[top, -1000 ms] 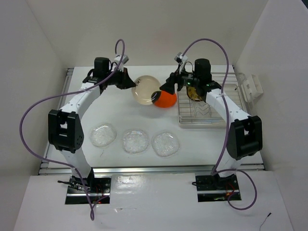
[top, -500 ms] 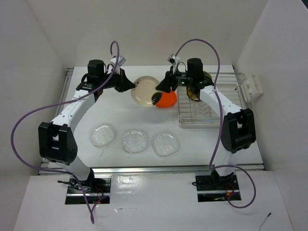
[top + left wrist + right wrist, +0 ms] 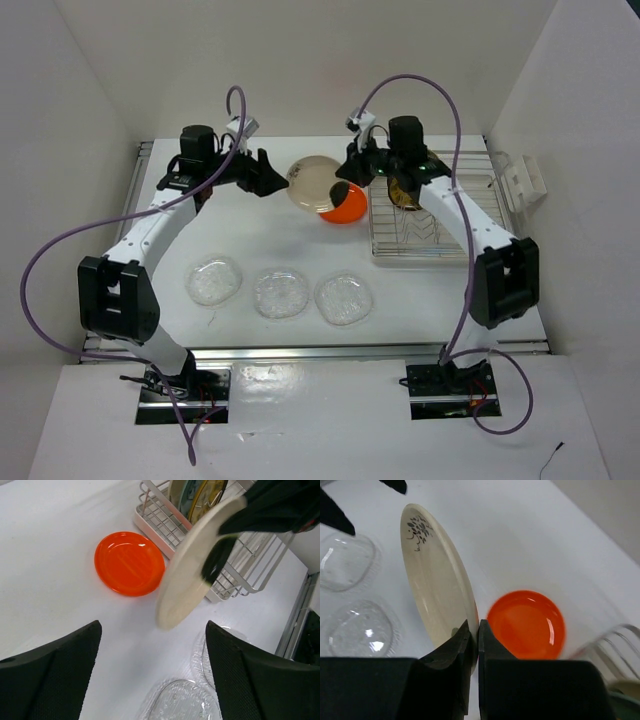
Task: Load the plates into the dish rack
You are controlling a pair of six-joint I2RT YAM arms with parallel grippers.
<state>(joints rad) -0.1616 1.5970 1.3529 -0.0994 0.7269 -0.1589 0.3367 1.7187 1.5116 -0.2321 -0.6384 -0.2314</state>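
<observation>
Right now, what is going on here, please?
The right gripper holds a cream plate by its rim, tilted, jaws shut on it, near the rack. The left gripper is open beside that plate. An orange plate and three glass plates lie on the table.

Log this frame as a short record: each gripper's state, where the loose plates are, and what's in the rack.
left gripper: open, holding nothing
right gripper: shut on rim of cream plate, plate tilted above table
orange plate: flat on table beside dish rack
glass plates: three, in a row on table
racked plates: at least two, upright
</observation>
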